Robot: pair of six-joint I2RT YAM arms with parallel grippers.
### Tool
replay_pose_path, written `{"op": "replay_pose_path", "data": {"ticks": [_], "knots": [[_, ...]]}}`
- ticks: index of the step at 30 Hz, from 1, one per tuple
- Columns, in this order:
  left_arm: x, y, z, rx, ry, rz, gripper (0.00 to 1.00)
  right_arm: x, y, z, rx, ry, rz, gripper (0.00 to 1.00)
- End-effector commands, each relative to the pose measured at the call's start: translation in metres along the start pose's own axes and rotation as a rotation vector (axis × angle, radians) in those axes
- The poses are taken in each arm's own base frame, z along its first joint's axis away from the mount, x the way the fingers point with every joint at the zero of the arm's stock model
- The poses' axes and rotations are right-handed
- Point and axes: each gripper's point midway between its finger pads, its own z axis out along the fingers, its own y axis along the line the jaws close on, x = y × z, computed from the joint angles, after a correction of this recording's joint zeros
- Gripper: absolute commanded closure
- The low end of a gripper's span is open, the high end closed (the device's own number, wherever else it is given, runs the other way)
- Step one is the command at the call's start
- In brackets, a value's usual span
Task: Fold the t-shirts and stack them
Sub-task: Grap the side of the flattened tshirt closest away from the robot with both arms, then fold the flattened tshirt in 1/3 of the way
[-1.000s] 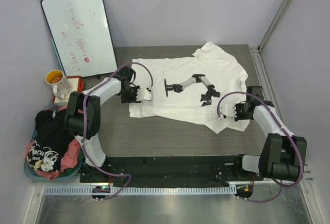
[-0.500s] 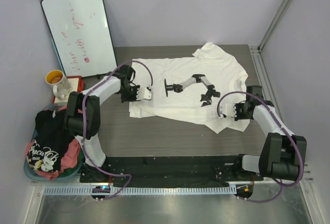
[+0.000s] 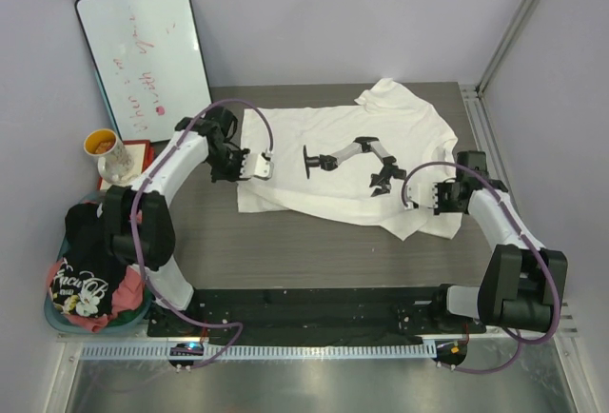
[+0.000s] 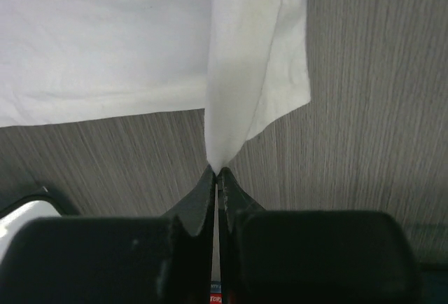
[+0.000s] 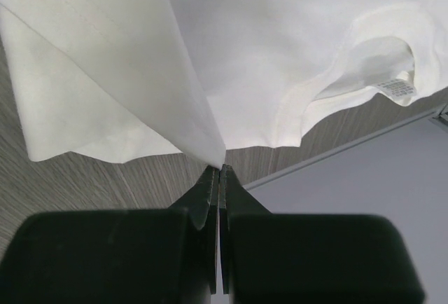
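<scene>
The top camera looks down from above and behind my bases over the whole table point(image 3: 285, 242). My wrist cameras ride low and near, facing out past my left gripper point(image 4: 215, 172) and right gripper point(image 5: 219, 169). All three views share the white t-shirt point(image 3: 333, 142); the wrists see only parts of it.

**Left wrist cam: pinched right on the shirt edge**

So the left end effector point(image 4: 217, 172) has its two black fingers squeezed together on a bit of the white t-shirt point(image 4: 105, 38). The fabric runs up from the tips in a narrow peaked fold. The rest lies flat on the grey wood-grain surface point(image 4: 378, 108), with a hemmed corner on the right.
</scene>
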Motion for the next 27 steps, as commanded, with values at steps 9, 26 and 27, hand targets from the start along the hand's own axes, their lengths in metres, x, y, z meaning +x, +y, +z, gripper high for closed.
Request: {"op": "replay_pose_path", "data": {"ticks": [9, 26, 27], "knots": [[-0.024, -0.051, -0.064, 0.154, -0.052, 0.034, 1.00, -0.006, -0.043, -0.060, 0.053, -0.022, 0.035, 0.99], [-0.016, -0.081, -0.077, 0.250, 0.000, 0.070, 1.00, 0.018, -0.078, -0.085, 0.246, 0.089, 0.045, 0.99], [-0.016, -0.080, -0.075, 0.259, 0.001, 0.070, 1.00, 0.019, -0.082, -0.085, 0.255, 0.089, 0.054, 0.99]]}}
